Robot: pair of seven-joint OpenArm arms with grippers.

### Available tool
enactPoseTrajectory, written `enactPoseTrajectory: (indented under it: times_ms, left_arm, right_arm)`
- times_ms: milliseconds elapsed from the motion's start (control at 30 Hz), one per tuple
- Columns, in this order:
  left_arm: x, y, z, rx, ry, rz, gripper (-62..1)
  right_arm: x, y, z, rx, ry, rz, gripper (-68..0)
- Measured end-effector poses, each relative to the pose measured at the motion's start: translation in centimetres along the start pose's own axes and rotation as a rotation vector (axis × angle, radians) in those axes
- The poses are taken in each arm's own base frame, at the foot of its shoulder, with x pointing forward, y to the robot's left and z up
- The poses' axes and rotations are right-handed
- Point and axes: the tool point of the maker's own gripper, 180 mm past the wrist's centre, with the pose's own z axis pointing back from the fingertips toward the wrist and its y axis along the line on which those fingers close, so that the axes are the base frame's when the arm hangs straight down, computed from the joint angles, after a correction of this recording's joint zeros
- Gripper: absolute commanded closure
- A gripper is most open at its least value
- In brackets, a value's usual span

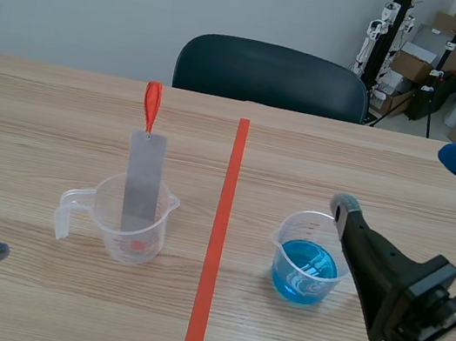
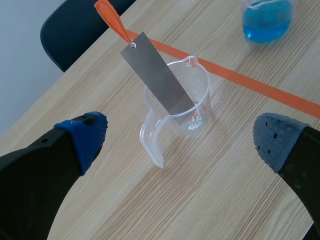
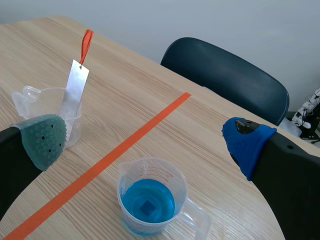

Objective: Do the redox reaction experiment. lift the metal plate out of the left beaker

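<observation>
Left wrist view, pre-grab: my left gripper (image 2: 180, 141) is spread wide with nothing in it, and the metal plate (image 2: 157, 75) is dead ahead.

The plate's standing tilted in the left beaker (image 2: 202, 95), leaning on the rim, with its orange tab (image 2: 112, 20) poking off the top end. I'd call this the approach step, nothing lifted yet. Next I reckon I bring the fingers in around the bare upper part of the plate, pinch it, then pull up along its lean so the beaker doesn't tip. The right gripper (image 3: 146, 140) is also spread and empty, over by the blue-liquid beaker (image 3: 122, 192).
</observation>
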Motion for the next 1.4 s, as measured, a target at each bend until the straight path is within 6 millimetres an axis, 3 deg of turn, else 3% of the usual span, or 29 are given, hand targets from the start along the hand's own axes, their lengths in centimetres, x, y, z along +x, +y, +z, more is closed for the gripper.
enactPoseTrajectory:
  times_ms: [1133,1233,1400]
  left_arm:
    - [-0.1,0.0,0.0,-0.003,0.007,0.002,-61.5]
    - [-0.8,-0.2,0.2,0.004,0.017,0.030,-61.5]
    - [-3.5,-0.4,1.7,0.063,0.031,0.117,-61.5]
  right_arm:
    - [0.7,0.1,0.0,0.045,-0.022,0.025,-67.9]
    - [1.0,0.0,0.0,0.063,-0.029,0.011,-67.9]
    - [1.5,-1.2,-0.8,0.063,-0.033,-0.012,-67.9]
